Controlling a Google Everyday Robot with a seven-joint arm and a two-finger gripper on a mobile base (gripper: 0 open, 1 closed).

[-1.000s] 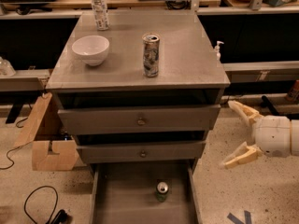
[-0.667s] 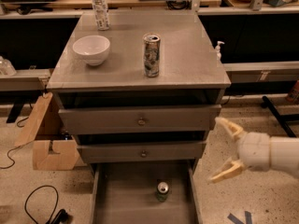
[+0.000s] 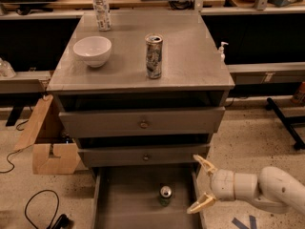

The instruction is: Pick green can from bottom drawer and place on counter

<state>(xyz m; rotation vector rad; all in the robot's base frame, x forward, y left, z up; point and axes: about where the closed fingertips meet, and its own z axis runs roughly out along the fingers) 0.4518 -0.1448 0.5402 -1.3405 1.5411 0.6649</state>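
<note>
Grey, slightly glossy metal formed the broad square counter [image 3: 190, 56]. Below its front edge the wide grey metal bottom drawer [image 3: 126, 202] stood pulled out, a flat-floored tray with low walls. The robot's tan two-fingered pincer [image 3: 193, 184], on a white arm, had swung in from well to the right of the cabinet. It now hung over the drawer's right wall, below the counter's front-right corner, its fingers spread wide apart and holding nothing. A round white bowl [image 3: 92, 50] sat towards the counter's front-left corner, and a tall slim silver-and-black can [image 3: 153, 56] stood near the middle of the front edge. The short dark green can with the silver lid [image 3: 165, 195] stood upright on the drawer floor, just left of the pincer and untouched. The approach looked nearly done, so the pincer probably had to reach the can and close on it next.
</note>
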